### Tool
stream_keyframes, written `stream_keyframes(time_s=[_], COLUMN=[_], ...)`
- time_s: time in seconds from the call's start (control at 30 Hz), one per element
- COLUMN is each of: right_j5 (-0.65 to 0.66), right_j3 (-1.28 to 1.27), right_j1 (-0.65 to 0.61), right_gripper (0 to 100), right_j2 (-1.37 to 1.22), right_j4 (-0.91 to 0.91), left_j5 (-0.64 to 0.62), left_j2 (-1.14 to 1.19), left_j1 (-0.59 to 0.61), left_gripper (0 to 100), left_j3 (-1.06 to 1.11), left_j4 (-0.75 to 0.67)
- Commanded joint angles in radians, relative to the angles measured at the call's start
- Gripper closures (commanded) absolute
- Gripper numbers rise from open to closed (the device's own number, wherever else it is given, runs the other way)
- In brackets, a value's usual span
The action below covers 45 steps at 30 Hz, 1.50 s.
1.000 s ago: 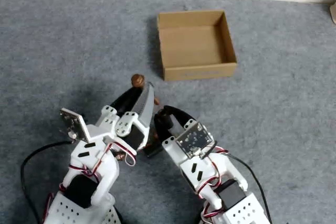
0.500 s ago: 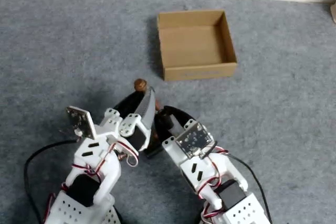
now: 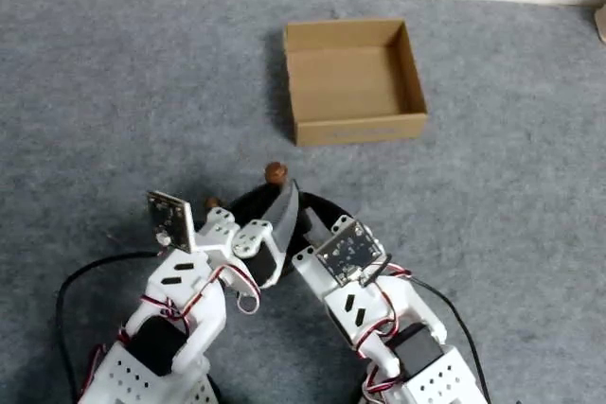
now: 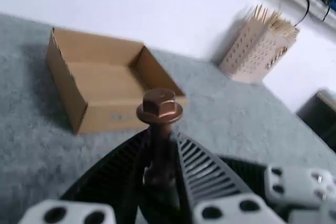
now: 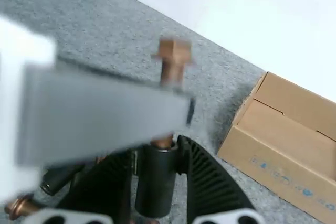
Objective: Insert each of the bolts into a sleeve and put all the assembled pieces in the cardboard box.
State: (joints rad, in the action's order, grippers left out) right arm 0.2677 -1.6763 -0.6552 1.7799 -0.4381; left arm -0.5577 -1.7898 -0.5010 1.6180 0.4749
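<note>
Holding bolt (image 4: 159,109) upright above sleeve (image 5: 156,182)

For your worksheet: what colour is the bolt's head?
Coppery brown. The bolt shows best in the left wrist view.

The white plastic left arm (image 3: 180,302) stands at the near left of the table and leans in toward the middle. Its black ribbed left gripper (image 3: 276,202) points away from the base, and its jaws are closed on the shaft of a copper-coloured hexagon-head bolt (image 4: 159,109), which it holds upright. The white plastic right arm (image 3: 379,314) leans in from the near right. Its black ribbed right gripper (image 5: 156,167) is just beside the left one and clamps a dark cylindrical sleeve (image 5: 155,183).
</note>
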Motion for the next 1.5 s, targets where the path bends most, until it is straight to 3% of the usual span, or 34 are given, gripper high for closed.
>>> stream_keyframes(time_s=[0.0, 0.27, 0.43, 0.5, 0.77, 0.83, 1.0, 1.23, 1.3, 1.4, 1.47], right_j5=[0.009, 0.009, 0.009, 0.009, 0.009, 0.009, 0.011, 0.012, 0.012, 0.011, 0.009], right_j3=[-0.107, -0.107, -0.105, -0.105, -0.108, -0.108, -0.108, -0.110, -0.111, -0.107, -0.101], right_j1=[0.047, 0.064, 0.064, 0.064, 0.064, 0.062, 0.061, 0.065, 0.065, 0.097, 0.136], right_gripper=[99.3, 99.3, 99.3, 99.3, 99.3, 99.3, 99.3, 99.3, 99.3, 99.3, 99.3], right_j2=[0.005, 0.005, 0.005, 0.005, 0.005, 0.005, 0.005, 0.002, -0.004, -0.004, -0.001], right_j4=[0.021, 0.019, 0.019, 0.019, 0.019, 0.019, 0.019, 0.015, 0.012, -0.035, -0.084], left_j5=[0.005, 0.026, 0.026, 0.028, 0.026, 0.021, -0.155, -0.193, -0.193, -0.167, -0.084], left_j2=[-0.005, -0.004, 0.004, 0.001, -0.005, -0.005, -0.005, 0.002, 0.004, 0.004, 0.004], left_j1=[-0.013, -0.008, -0.007, -0.013, 0.002, 0.059, 0.251, 0.297, 0.323, 0.348, 0.346], left_gripper=[100, 99, 78, 74, 79, 79, 79, 79, 83, 100, 97], left_j3=[-0.035, -0.033, -0.036, -0.048, -0.085, -0.099, -0.170, -0.159, -0.125, -0.053, -0.025], left_j4=[0.038, 0.054, 0.075, 0.120, 0.140, 0.140, 0.140, 0.140, 0.117, 0.026, -0.023])
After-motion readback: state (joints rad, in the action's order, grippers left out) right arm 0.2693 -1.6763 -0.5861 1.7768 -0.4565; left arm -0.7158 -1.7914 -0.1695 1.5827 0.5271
